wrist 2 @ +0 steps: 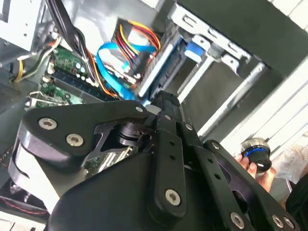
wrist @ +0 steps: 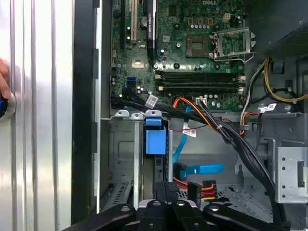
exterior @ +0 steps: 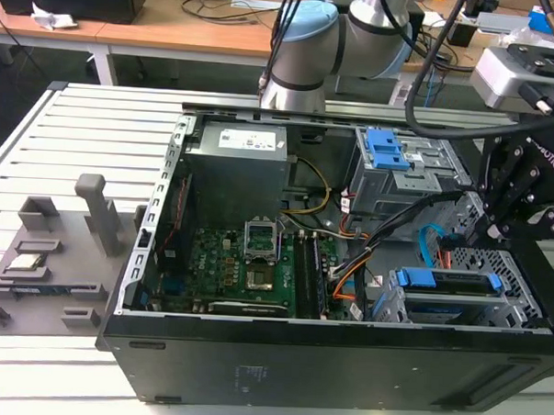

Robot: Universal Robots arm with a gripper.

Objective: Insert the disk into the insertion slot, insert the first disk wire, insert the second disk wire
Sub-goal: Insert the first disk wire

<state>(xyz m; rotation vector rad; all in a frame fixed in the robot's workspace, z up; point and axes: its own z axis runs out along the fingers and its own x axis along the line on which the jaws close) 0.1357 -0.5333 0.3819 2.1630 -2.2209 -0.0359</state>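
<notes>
**Gripper near the insertion slot, both disk wires close by**

Exterior view: open PC case [exterior: 298, 360] on a slatted table [exterior: 78, 134]. The black gripper [exterior: 486, 221] hangs at the case's right end, behind and to the right of the insertion slot [exterior: 515, 273]. Gripper released or clenched: can't tell in any view. A blue-fronted disk tray [exterior: 448, 280] sits in the slot. The second disk wire [exterior: 429, 244], light blue, loops up just beside the slot, between it and the taller cage. The taller cage [exterior: 389, 162] with blue latches stands next to the slot. The grey power supply [exterior: 238, 160] is well apart from the slot, past the cage.

First wrist view looks down into the case and adds the plugs. The first disk wire [wrist: 204, 185], red-orange-yellow with a black plug, lies just beside the gripper and near the slot. The second disk wire's plug end is next to it. Whether either plug is seated: can't tell. Thick black sleeved cables [wrist: 240, 144] run past the slot toward the motherboard, and the blue wire's far end goes under them.

Second wrist view: the gripper's own body stands in front of much of the slot. Outside the case, well apart from the slot, a person's hand [wrist 2: 250, 166] holds a round black-and-blue knob [wrist 2: 257, 150].
</notes>
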